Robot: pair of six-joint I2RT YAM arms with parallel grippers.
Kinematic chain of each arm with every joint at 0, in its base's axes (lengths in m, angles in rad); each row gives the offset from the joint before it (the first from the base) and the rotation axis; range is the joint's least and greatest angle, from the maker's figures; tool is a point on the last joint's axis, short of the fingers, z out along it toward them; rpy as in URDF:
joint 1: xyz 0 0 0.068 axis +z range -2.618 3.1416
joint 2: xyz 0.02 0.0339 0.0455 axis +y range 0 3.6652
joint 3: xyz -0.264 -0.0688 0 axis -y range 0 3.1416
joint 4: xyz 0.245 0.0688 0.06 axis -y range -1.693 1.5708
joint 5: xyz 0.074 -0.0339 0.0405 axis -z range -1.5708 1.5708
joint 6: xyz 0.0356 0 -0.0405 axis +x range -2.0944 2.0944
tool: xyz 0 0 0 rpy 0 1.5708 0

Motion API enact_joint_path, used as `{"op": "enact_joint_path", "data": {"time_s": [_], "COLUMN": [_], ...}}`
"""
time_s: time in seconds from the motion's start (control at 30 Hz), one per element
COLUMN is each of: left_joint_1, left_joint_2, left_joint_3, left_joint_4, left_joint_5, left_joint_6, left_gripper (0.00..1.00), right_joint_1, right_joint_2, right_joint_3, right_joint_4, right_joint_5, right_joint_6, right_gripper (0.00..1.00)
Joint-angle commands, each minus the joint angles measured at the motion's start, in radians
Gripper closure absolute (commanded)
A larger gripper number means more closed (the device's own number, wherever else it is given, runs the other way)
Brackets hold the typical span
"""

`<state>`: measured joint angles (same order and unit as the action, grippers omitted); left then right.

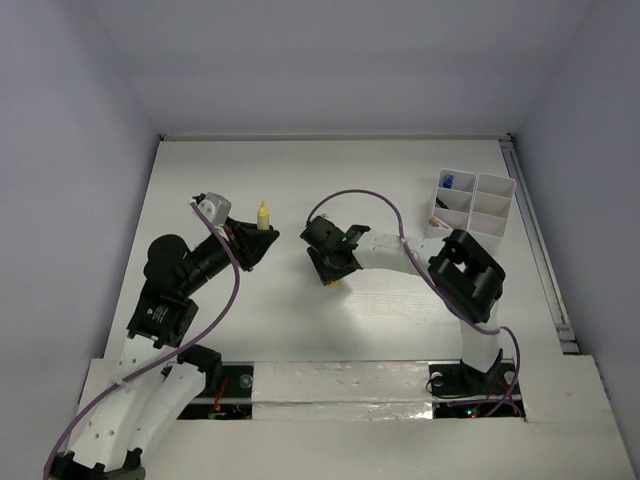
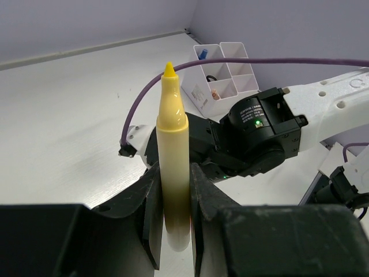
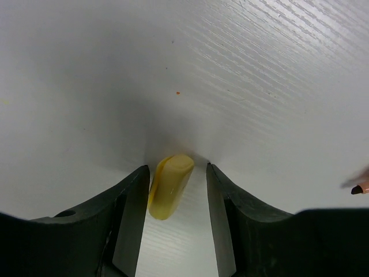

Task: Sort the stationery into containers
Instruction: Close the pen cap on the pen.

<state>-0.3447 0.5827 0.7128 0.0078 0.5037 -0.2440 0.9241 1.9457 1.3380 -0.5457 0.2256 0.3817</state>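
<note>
My left gripper point(image 1: 257, 236) point(image 2: 174, 171) is shut on a yellow marker point(image 1: 263, 214) point(image 2: 173, 144), held off the table with its bare tip pointing away from the jaws. My right gripper point(image 1: 333, 274) point(image 3: 177, 168) points down at the table, open, with a small yellow oblong piece point(image 1: 333, 284) point(image 3: 170, 184) between its fingers. The piece lies against the left finger, with a gap to the right one. I cannot tell whether it is an eraser or a cap. The white divided tray point(image 1: 495, 186) point(image 2: 236, 52) stands at the back right, beyond both grippers.
The tray holds a blue-capped item point(image 1: 450, 183) point(image 2: 202, 53), a dark ring point(image 2: 212, 78) and a small orange piece point(image 2: 214, 92). A dark pencil-like tip point(image 3: 360, 188) shows at the right edge of the right wrist view. A purple cable point(image 1: 355, 197) loops over the right arm.
</note>
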Motion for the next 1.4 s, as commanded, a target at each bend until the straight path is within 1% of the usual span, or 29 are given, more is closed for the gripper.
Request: {"op": "enact_joint_path", "data": {"time_s": [0.0,0.13,0.17,0.23,0.27,0.3,0.37,0.43,0.47,0.53,0.57,0.63,0.67,0.7,0.73,0.77,0.8,0.9,0.93,0.97,1.03,1.07,1.1,1.13,1.17,1.2,1.27,1.3,1.37], "left_joint_1": [0.006,0.006,0.006,0.006,0.006,0.006,0.006,0.006,0.006,0.006,0.006,0.006,0.006,0.006,0.006,0.006,0.006,0.006,0.006,0.006,0.006,0.006,0.006,0.006,0.006,0.006,0.018,0.027,0.027], "left_joint_2": [-0.02,-0.02,-0.02,-0.02,-0.018,-0.015,-0.008,-0.001,0.011,0.032,0.04,0.071,0.083,0.095,0.121,0.134,0.146,0.196,0.209,0.233,0.259,0.288,0.305,0.337,0.356,0.371,0.423,0.439,0.479], "left_joint_3": [0.002,0.002,0.002,0.002,0.002,0.001,0.002,0.002,0.002,0.002,0.002,0.005,0.007,0.017,0.023,0.031,0.037,0.068,0.077,0.08,0.082,0.08,0.077,0.073,0.07,0.07,0.079,0.089,0.125], "left_joint_4": [0.032,0.035,0.034,0.034,0.035,0.034,0.035,0.04,0.041,0.057,0.063,0.092,0.104,0.128,0.139,0.15,0.174,0.228,0.245,0.264,0.316,0.334,0.356,0.398,0.42,0.441,0.504,0.521,0.526], "left_joint_5": [0.002,0.006,0.004,0.002,0.002,0.004,0.004,0.009,0.012,0.029,0.041,0.058,0.07,0.091,0.102,0.11,0.124,0.156,0.165,0.176,0.205,0.217,0.245,0.26,0.277,0.32,0.364,0.399,0.429], "left_joint_6": [0.009,0.009,0.009,0.009,0.009,0.011,0.008,0.006,0.0,-0.008,-0.018,-0.034,-0.053,-0.066,-0.077,-0.086,-0.106,-0.136,-0.161,-0.173,-0.207,-0.219,-0.233,-0.247,-0.276,-0.291,-0.34,-0.351,-0.363], "left_gripper": [1.0,1.0,1.0,1.0,1.0,1.0,1.0,1.0,1.0,1.0,1.0,1.0,1.0,1.0,1.0,1.0,1.0,1.0,1.0,1.0,1.0,1.0,1.0,1.0,1.0,1.0,1.0,1.0,1.0], "right_joint_1": [0.009,0.009,0.009,0.009,0.009,0.009,0.009,0.009,-0.017,-0.051,-0.091,-0.138,-0.16,-0.198,-0.215,-0.234,-0.252,-0.304,-0.317,-0.349,-0.382,-0.416,-0.433,-0.448,-0.461,-0.475,-0.475,-0.475,-0.475], "right_joint_2": [0.027,0.05,0.059,0.061,0.052,0.041,-0.011,-0.059,-0.086,-0.177,-0.21,-0.304,-0.332,-0.353,-0.396,-0.415,-0.43,-0.468,-0.472,-0.467,-0.455,-0.446,-0.418,-0.401,-0.381,-0.335,-0.289,-0.268,-0.22], "right_joint_3": [0.056,0.084,0.089,0.093,0.092,0.089,0.069,0.053,0.047,0.029,-0.003,-0.039,-0.065,-0.066,-0.071,-0.086,-0.089,-0.083,-0.079,-0.076,-0.083,-0.091,-0.097,-0.112,-0.117,-0.118,-0.105,-0.099,-0.086], "right_joint_4": [-0.052,-0.075,-0.083,-0.091,-0.094,-0.086,-0.056,-0.024,0.001,0.107,0.209,0.335,0.396,0.488,0.531,0.603,0.713,0.876,0.907,0.944,1.087,1.142,1.261,1.327,1.396,1.522,1.625,1.72,1.803], "right_joint_5": [0.049,0.07,0.078,0.078,0.086,0.093,0.119,0.116,0.085,0.013,-0.087,-0.207,-0.314,-0.354,-0.397,-0.479,-0.52,-0.632,-0.653,-0.723,-0.799,-0.871,-0.909,-0.948,-0.998,-1.023,-1.066,-1.075,-1.085], "right_joint_6": [0.002,-0.004,-0.004,-0.006,-0.001,0.002,-0.003,-0.015,-0.02,-0.029,-0.032,-0.027,-0.006,0.008,0.016,0.041,0.061,0.117,0.134,0.184,0.258,0.343,0.392,0.443,0.545,0.592,0.707,0.744,0.805], "right_gripper": [0.51,0.56,0.64,0.71,0.81,0.86,0.93,0.95,0.97,0.98,0.99,1.0,1.0,1.0,1.0,1.0,1.0,1.0,1.0,1.0,1.0,1.0,1.0,1.0,1.0,1.0,1.0,1.0,1.0]}}
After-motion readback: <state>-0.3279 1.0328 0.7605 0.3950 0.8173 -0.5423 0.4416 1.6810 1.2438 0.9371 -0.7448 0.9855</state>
